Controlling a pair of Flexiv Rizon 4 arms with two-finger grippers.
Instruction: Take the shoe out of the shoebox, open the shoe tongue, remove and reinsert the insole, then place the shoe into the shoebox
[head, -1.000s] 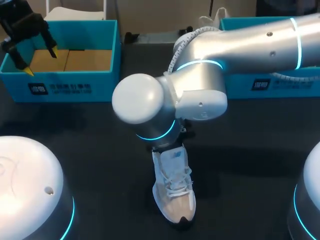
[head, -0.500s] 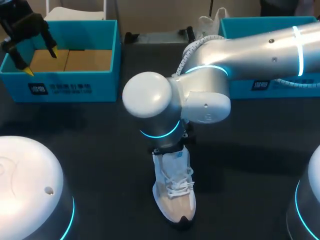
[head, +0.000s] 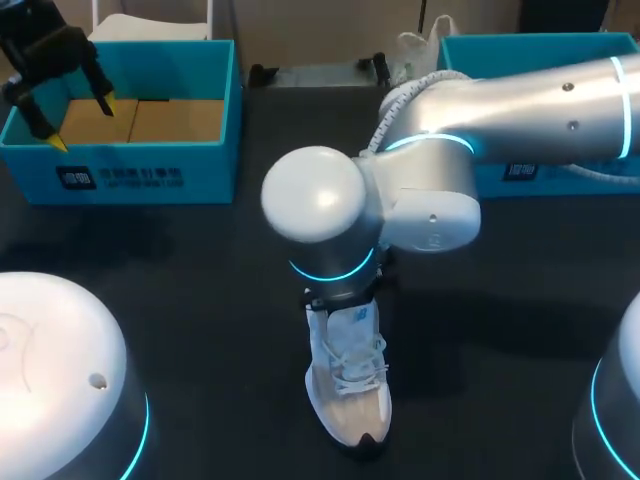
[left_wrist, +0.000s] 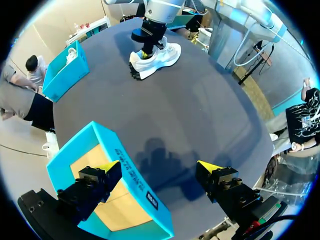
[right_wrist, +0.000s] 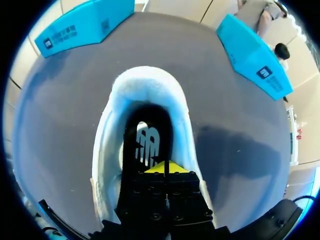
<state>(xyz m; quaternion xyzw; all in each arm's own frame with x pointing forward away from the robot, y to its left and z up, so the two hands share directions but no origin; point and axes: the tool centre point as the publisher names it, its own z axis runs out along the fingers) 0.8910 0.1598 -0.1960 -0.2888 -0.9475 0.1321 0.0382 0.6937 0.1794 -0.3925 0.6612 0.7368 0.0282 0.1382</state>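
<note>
The dark tabletop (head: 180, 280) carried everything. My right arm (head: 420, 190) came in from the right edge and bent down over the middle, its wrist directly above the shoe and hiding its gripper from the head view. A teal shoebox (head: 150, 175) stood open at the far left corner, its brown cardboard floor bare, and a second teal box (head: 545, 178) stood at the far right corner, partly behind the arm.

The white shoe (head: 345, 385) stood upright on its sole near the middle of the near edge, out of both boxes, toe pointing toward that edge and laces showing.

The left gripper (head: 80, 122) hung over the left shoebox with its fingers spread wide and nothing between them; in its wrist view one yellow tip was above the box's inside and the other beyond the box wall, over the table.

The right gripper (right_wrist: 165, 167) sat at the shoe's opening with its yellow tips pressed together, just behind the tongue (right_wrist: 146, 145). Whether the tips pinched any part of the shoe could not be told.
</note>
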